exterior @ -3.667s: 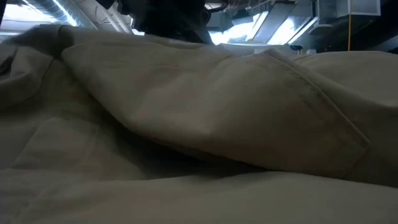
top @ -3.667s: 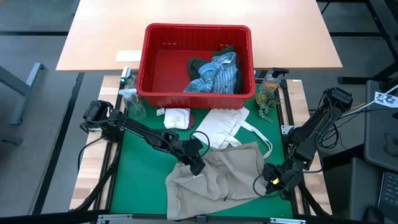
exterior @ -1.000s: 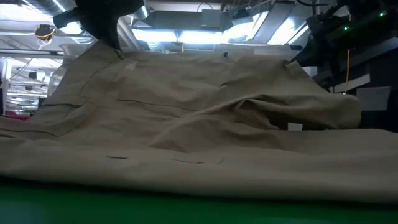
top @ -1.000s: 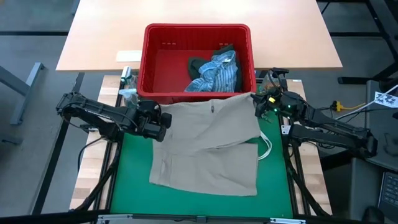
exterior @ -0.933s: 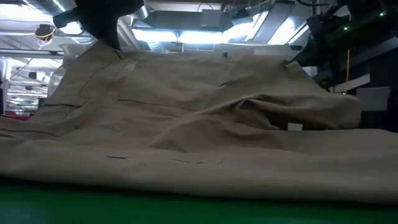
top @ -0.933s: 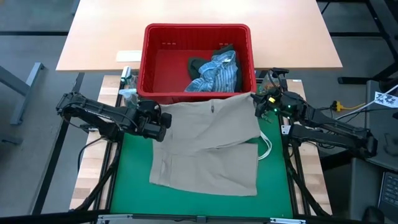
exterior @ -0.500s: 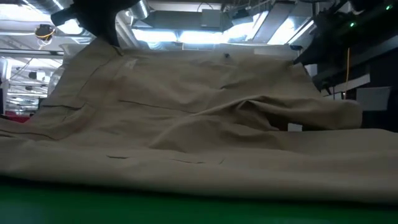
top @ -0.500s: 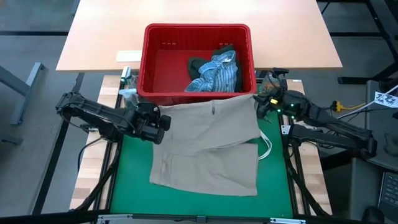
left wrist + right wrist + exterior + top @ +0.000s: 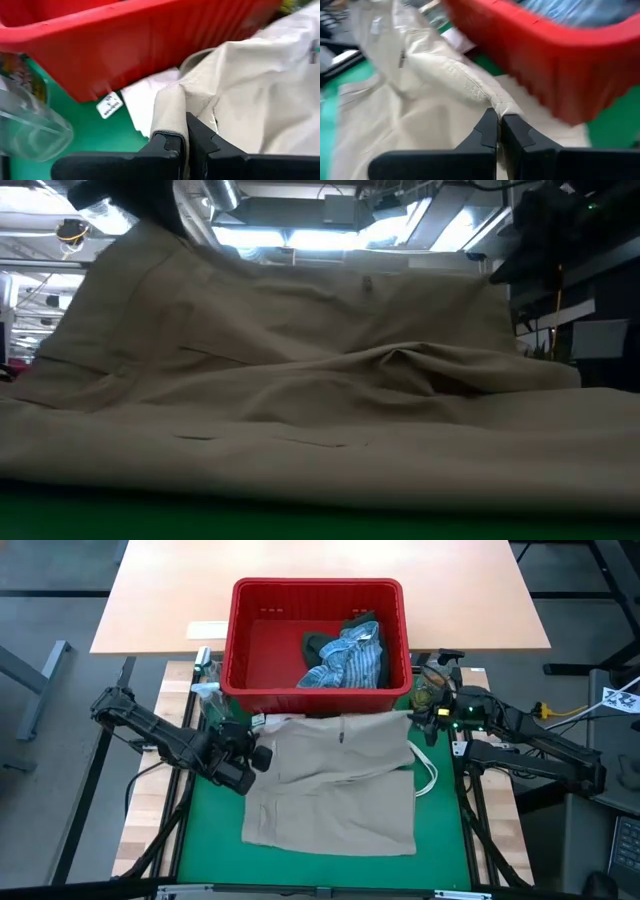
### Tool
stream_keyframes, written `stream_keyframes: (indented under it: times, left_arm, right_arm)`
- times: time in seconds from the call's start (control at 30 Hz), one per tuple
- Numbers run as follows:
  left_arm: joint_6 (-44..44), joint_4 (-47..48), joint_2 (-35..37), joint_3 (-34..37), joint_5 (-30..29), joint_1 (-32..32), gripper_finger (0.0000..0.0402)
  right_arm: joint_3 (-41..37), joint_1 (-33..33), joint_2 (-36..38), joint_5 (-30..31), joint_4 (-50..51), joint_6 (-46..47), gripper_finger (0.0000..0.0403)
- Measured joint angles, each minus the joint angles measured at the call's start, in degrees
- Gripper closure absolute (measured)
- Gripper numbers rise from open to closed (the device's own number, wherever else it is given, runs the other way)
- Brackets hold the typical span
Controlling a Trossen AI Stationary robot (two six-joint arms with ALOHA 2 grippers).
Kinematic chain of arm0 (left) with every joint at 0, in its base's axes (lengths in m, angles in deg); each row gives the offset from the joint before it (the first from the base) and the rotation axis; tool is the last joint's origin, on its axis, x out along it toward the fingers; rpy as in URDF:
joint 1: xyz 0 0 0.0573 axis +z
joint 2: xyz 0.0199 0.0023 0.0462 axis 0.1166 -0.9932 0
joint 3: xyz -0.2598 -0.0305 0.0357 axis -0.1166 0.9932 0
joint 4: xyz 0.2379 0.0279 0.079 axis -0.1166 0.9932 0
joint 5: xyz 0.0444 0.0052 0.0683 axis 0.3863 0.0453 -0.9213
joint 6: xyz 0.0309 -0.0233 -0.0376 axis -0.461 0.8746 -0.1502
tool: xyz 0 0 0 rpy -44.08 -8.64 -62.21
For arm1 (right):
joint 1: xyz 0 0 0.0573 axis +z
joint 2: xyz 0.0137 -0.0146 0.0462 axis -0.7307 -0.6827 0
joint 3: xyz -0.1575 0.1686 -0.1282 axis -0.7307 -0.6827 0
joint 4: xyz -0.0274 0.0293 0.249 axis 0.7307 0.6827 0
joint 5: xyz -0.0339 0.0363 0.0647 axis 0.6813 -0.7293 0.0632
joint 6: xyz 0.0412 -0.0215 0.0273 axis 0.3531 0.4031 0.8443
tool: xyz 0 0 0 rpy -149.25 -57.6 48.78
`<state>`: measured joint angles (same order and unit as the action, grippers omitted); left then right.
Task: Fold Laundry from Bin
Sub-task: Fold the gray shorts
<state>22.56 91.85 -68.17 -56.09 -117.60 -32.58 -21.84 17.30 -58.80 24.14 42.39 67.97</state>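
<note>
From above, the tan garment (image 9: 335, 780) has dropped nearer the green mat than a second ago, its waist edge now just clear of the bin (image 9: 316, 638), so spreading looks nearly done. The left hand (image 9: 252, 757) and right hand (image 9: 420, 712) each pinch a top corner. At counter height the cloth (image 9: 300, 380) sags between two raised corners. The left wrist view shows the fingers (image 9: 170, 145) clamped on a fold; the right wrist view shows the same grip (image 9: 499, 121).
</note>
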Motion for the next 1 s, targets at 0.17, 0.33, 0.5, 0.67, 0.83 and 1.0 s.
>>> stream_keyframes:
  times: [0.17,0.33,0.5,0.67,0.83,1.0]
  left_arm:
    - [0.0,-1.2,0.0,0.0,0.0,-4.1,0.0401]
    - [-0.1,-3.7,0.0,0.0,0.3,-8.2,0.0401]
    - [-0.4,-7.6,-0.3,0.0,0.2,-12.6,0.0401]
    - [-5.4,-14.4,-2.4,0.0,-1.8,-17.0,0.0401]
    - [-6.5,-18.0,-5.3,0.0,-2.1,-19.4,0.0401]
    - [-6.6,-20.3,-6.8,0.0,-1.3,-20.8,0.0401]
  right_arm:
    - [0.0,0.0,0.8,-9.1,0.4,3.3,0.0397]
    - [0.0,0.0,3.5,-14.8,3.0,6.8,0.0397]
    - [0.0,0.1,7.8,-15.9,8.6,11.0,0.0397]
    - [0.0,1.9,13.0,-16.6,9.6,16.2,0.0397]
    - [-0.7,9.2,14.0,-13.1,4.5,21.3,0.0397]
    - [-6.0,20.7,11.4,-11.3,-9.0,27.6,0.0397]
